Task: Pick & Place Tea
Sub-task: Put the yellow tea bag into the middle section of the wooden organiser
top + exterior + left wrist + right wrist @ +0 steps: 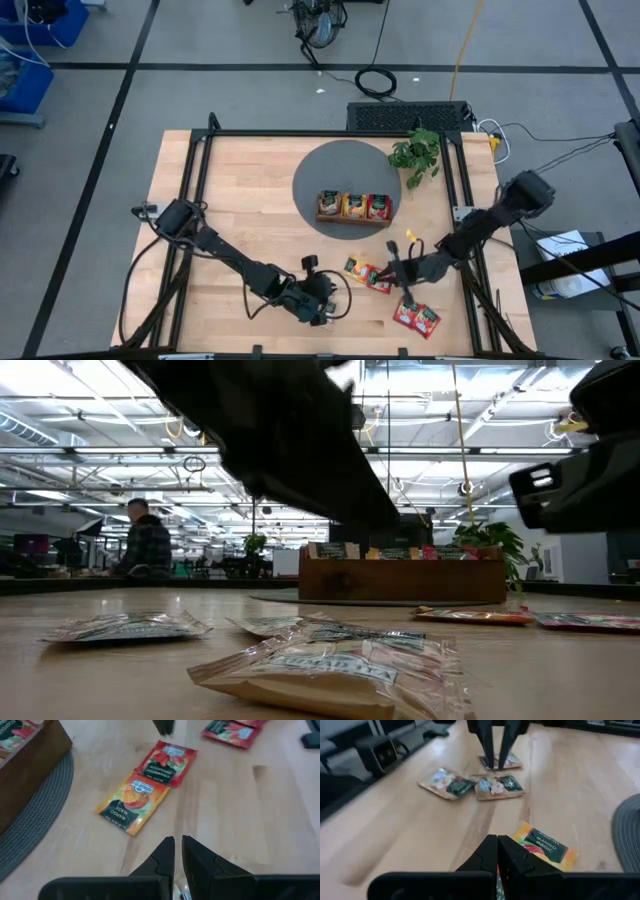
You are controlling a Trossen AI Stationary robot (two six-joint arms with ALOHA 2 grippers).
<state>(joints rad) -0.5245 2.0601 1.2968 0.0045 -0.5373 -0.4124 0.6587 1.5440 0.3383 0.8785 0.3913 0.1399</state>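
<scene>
An orange mango sachet and a red sachet lie flat side by side on the table, near its middle. Two more red sachets lie toward the near right corner. Pale sachets lie flat by the near edge. My left gripper is slightly open and held above the wood, facing the orange and red pair. My right gripper is shut, held above the red sachet, with the orange sachet beside it. My right gripper stands with shut fingers above the red sachet, coming down from the table's right side. The tips do not touch it. The sachet lies flat on the wood.
The wooden tray, with sachets standing in its compartments, sits on a round grey mat toward the far side. A leafy plant stands behind it on the right. Bare wood lies to the left. A person sits in the room beyond.
</scene>
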